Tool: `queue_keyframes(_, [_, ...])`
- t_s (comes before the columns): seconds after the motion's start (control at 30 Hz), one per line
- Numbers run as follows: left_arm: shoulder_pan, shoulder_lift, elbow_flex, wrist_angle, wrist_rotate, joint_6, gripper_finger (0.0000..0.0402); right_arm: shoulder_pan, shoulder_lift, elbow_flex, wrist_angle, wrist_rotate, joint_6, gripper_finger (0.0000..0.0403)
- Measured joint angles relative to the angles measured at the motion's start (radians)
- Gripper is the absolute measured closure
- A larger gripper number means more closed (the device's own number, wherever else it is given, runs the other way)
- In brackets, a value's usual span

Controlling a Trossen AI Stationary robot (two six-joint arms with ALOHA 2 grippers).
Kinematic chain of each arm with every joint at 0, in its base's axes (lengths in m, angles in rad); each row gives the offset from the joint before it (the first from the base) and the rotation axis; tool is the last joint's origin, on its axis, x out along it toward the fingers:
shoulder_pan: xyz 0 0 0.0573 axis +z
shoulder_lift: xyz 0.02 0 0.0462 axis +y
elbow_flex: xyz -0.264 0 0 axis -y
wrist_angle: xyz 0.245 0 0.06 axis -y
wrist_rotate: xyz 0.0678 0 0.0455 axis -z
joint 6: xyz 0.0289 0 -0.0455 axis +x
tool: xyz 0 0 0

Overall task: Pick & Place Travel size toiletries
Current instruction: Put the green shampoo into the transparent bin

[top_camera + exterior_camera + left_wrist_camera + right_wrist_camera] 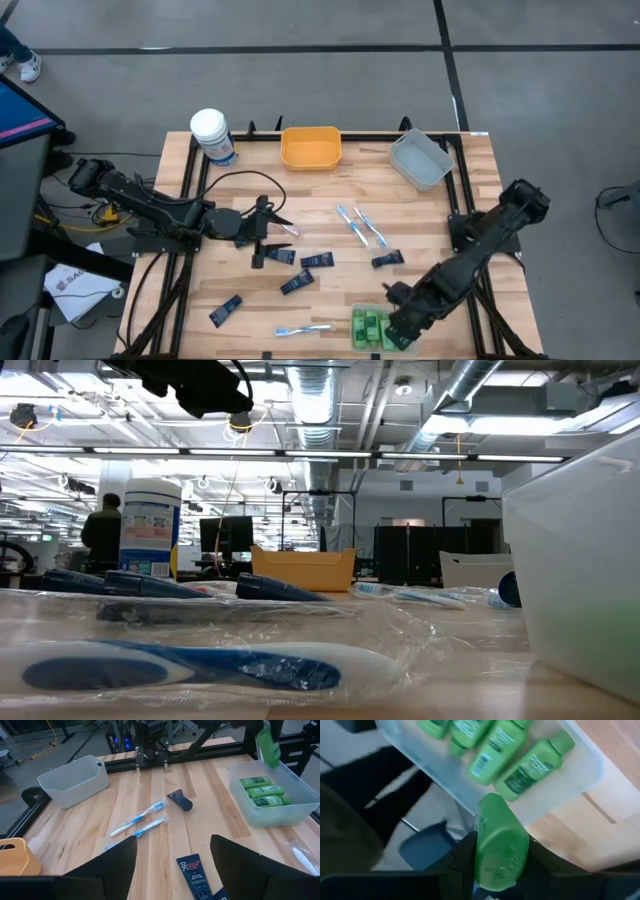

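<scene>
right gripper (495,851): clamping a green bottle (499,840), hanging above the clear bin (357,318) at the table's near edge, right of centre
held bottle axis: running along the fingers, one end sticking out past the tips toward the bin; in the left wrist view it is hanging tilted over the bin's far corner (268,744)
bottles in bin (262,792): four lying flat, side by side, long axes parallel, caps not all pointing the same way
left gripper (268,226): fingers spread, holding nothing, hovering left of table centre over the navy tubes (316,260)
toothbrushes (360,226): two lying parallel mid-table, diagonal; another (302,329) along the near edge
right wrist only: held bottle's grip close up
high view: orange bin (310,147), grey bin (421,159), white-lidded canister (212,134) along the far edge
</scene>
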Motion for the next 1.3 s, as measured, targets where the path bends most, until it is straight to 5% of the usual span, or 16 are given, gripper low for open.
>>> queue_keyframes(1.3, [0.000,0.000,-0.001,0.006,0.000,-0.008,0.0153,-0.094,0.125,-0.003,0.005,-0.118,-0.296,0.0295])
